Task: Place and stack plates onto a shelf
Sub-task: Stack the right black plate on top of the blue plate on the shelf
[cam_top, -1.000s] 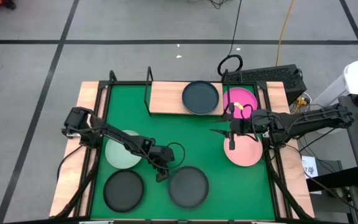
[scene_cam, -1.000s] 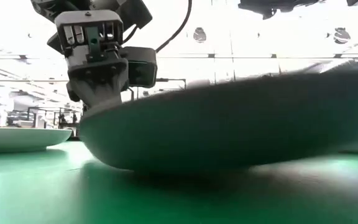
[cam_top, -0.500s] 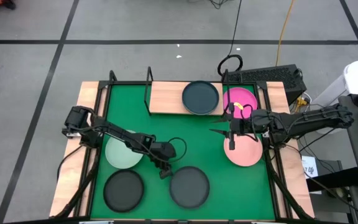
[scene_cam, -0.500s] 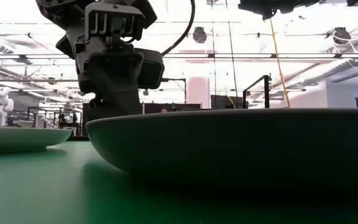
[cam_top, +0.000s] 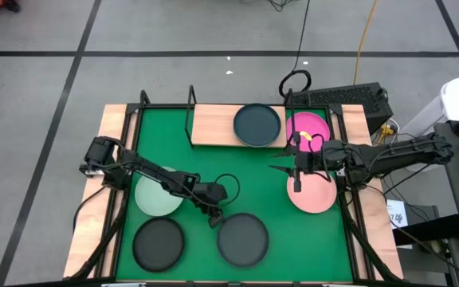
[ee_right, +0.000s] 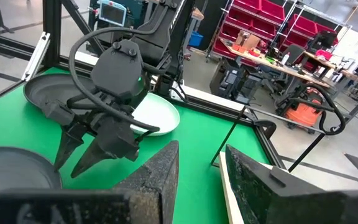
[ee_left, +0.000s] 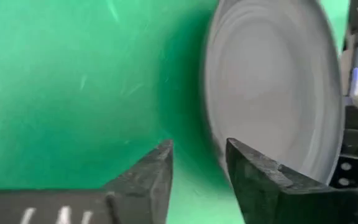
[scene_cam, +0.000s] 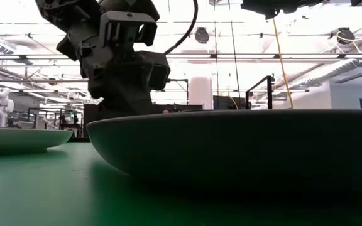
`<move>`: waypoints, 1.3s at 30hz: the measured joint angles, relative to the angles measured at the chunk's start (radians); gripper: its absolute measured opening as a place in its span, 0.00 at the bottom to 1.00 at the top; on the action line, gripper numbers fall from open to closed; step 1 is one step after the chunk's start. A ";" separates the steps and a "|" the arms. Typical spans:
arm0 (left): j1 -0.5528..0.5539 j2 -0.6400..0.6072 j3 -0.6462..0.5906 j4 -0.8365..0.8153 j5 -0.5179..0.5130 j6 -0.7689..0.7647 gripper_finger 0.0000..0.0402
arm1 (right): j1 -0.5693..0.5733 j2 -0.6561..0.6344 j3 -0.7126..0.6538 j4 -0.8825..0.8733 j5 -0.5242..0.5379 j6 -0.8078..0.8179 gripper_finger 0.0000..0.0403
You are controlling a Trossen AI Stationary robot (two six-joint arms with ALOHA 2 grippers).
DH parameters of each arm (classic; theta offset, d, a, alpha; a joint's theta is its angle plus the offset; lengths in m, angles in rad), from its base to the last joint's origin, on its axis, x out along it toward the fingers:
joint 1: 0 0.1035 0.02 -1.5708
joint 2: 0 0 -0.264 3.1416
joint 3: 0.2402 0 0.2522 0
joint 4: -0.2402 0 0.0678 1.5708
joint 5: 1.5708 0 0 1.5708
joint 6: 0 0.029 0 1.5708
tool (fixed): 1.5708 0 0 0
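My left claw (cam_top: 216, 221) hangs low over the green mat (cam_top: 245, 171), its two fingers (ee_left: 148, 180) a little apart and holding nothing, set right at the rim of a dark grey plate (cam_top: 241, 238) that lies flat near the table's front edge. Another dark grey plate (cam_top: 158, 244) lies to its left, with a mint-green plate (cam_top: 154, 195) behind that one. My right claw (cam_top: 276, 168) waits above the mat by the light pink plate (cam_top: 313, 194), fingers parted, empty. The magenta plate (cam_top: 309, 127) lies behind the pink one. The shelf (cam_top: 213, 125) stands at the far edge, bearing one dark plate (cam_top: 256, 125).
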 joint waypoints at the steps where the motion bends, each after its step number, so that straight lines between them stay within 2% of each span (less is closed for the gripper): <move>1: 0.000 0.000 0.000 -0.004 -0.002 0.000 0.34 | 0.000 0.000 0.000 0.000 0.000 0.000 0.28; 5: -0.004 0.000 0.000 0.003 0.000 0.014 0.22 | 0.000 0.000 0.000 0.000 0.000 0.000 0.28; 13: -0.015 0.000 0.000 0.001 0.001 0.064 0.16 | 0.000 0.000 0.000 0.000 0.000 0.000 0.28; 18: -0.002 0.000 0.003 -0.003 -0.008 0.080 0.02 | 0.000 0.000 0.000 0.000 0.000 0.000 0.28; 23: 0.010 0.000 0.041 -0.026 0.012 0.125 0.01 | 0.000 0.000 0.000 0.000 0.000 0.000 0.28; 32: 0.046 -0.022 0.241 -0.363 -0.023 0.297 0.00 | 0.000 0.000 0.000 -0.003 0.000 0.000 0.28; 35: 0.054 -0.023 0.300 -0.439 -0.052 0.365 0.00 | 0.000 0.000 0.000 -0.008 0.000 0.000 0.28; 39: 0.051 -0.023 0.317 -0.467 -0.057 0.456 0.02 | 0.000 0.000 0.000 -0.021 0.000 0.000 0.28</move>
